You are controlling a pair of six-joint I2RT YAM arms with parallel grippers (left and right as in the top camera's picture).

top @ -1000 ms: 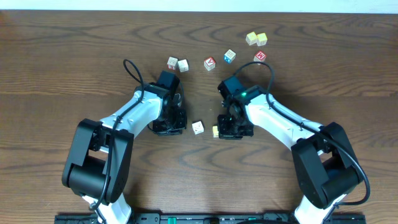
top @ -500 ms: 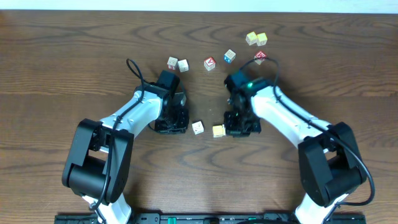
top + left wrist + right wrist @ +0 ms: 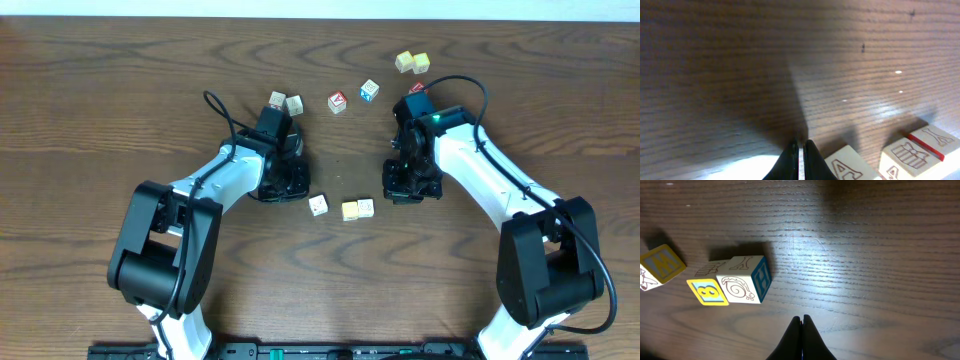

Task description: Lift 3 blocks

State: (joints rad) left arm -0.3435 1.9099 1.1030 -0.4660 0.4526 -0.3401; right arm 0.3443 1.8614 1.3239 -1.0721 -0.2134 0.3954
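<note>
Currently: ten blocks, all on the table (image 3: 90,110), none lifted. Yellow block (image 3: 350,210) touches whitish block (image 3: 366,207); third block (image 3: 318,205) near, apart. Right gripper (image 3: 408,186), fingers pressed together, empty, has withdrawn from the pair. Left gripper (image 3: 283,186) likewise closed, empty. Lifting outstanding.

The left arm (image 3: 205,180) and right arm (image 3: 480,172) are built of glossy white shells between black joints. A black cable (image 3: 212,105) is looped over each wrist. A green light (image 3: 436,118) is lit on the right arm. The left gripper (image 3: 799,152) and right gripper (image 3: 801,327) are tipped with slim black fingers.
</note>
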